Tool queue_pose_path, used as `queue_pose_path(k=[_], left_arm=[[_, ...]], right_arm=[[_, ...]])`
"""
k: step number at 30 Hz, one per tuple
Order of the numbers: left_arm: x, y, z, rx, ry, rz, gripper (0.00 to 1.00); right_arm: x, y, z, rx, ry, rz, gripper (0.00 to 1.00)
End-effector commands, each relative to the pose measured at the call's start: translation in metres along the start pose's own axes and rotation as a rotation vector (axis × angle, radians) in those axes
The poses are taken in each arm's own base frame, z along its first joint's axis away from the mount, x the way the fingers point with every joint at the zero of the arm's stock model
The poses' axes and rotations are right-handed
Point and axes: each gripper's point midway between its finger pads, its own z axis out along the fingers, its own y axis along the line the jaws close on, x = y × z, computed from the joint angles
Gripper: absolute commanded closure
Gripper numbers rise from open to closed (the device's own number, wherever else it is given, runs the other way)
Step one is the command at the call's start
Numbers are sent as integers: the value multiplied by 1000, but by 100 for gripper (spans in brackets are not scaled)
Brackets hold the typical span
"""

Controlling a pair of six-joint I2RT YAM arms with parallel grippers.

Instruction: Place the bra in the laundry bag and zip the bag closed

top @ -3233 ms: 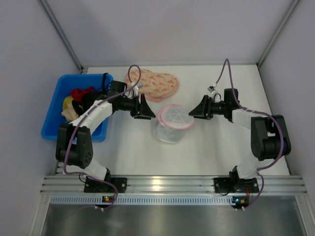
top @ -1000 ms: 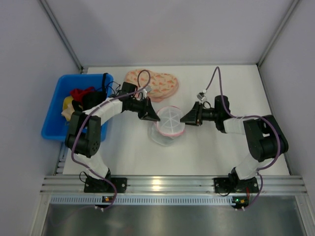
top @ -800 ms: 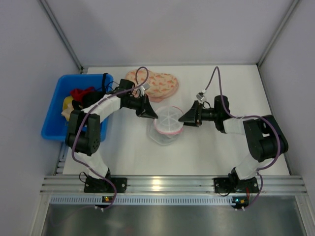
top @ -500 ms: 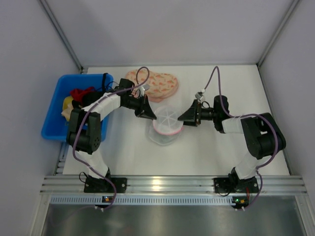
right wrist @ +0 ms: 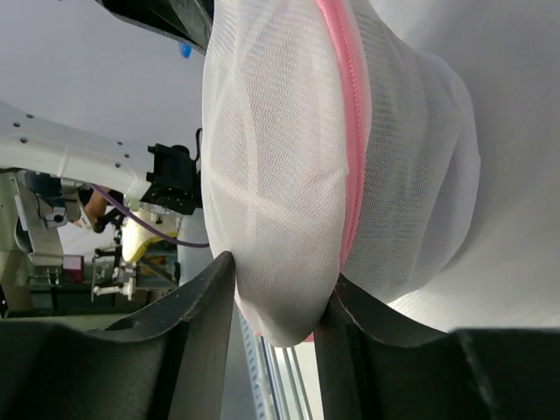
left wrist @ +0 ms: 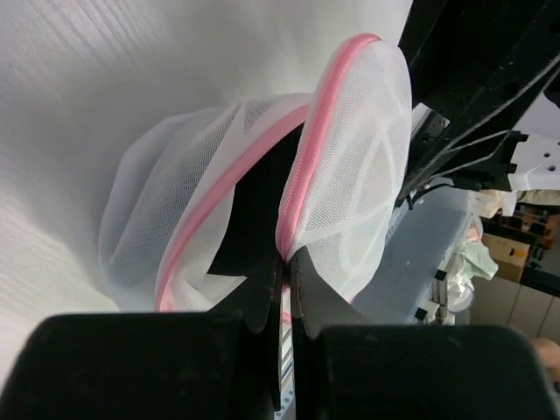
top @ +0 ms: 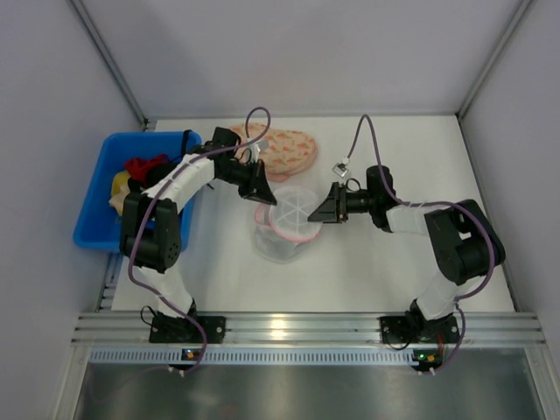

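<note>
Laundry bag (top: pixel 282 238) — translucent white mesh, pink zip

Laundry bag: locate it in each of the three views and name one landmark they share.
Top external: laundry bag at mid-frame, between the left gripper and the right gripper.
Left wrist: fills the middle, pinched at its rim by the left gripper.
Right wrist: fills the upper centre, its lower edge inside the right gripper.
Shared landmark: the pink zip rim.
</note>
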Motion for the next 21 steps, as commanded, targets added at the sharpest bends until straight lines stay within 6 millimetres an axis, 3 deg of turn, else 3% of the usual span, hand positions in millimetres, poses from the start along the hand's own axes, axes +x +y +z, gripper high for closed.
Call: queue_pose_path(k=[1, 6, 10, 11, 14, 17, 18, 19, 21], left_arm=[[-15, 0, -3, -33, -3, 56, 100], [-21, 15, -1, -101, -4, 52, 100], [-20, 19, -3, -126, -8, 60, 100], [-23, 18, -7, -128, -20, 79, 87], [-43, -1, -23, -132, -84, 217, 71], [-68, -31, -47, -179, -166, 474, 60], [-74, -41, -54, -199, -188, 547, 50], [-75, -56, -61, -214, -210, 638, 47], [-65, -81, -57, -247, -189, 863, 46]], right_arm=[[-4, 15, 1, -21, 16, -118, 63], [-2, 19, 1, -31, 20, -123, 78], [-4, 26, 0, -43, 17, -108, 100], [-4, 28, 1, -48, 17, -86, 100], [-4, 30, 2, -51, 16, -44, 100], [-1, 26, 6, -31, 24, 20, 100], [-1, 26, 7, -26, 29, 37, 100], [0, 23, 9, -12, 32, 59, 100], [2, 21, 11, 3, 44, 101, 100]])
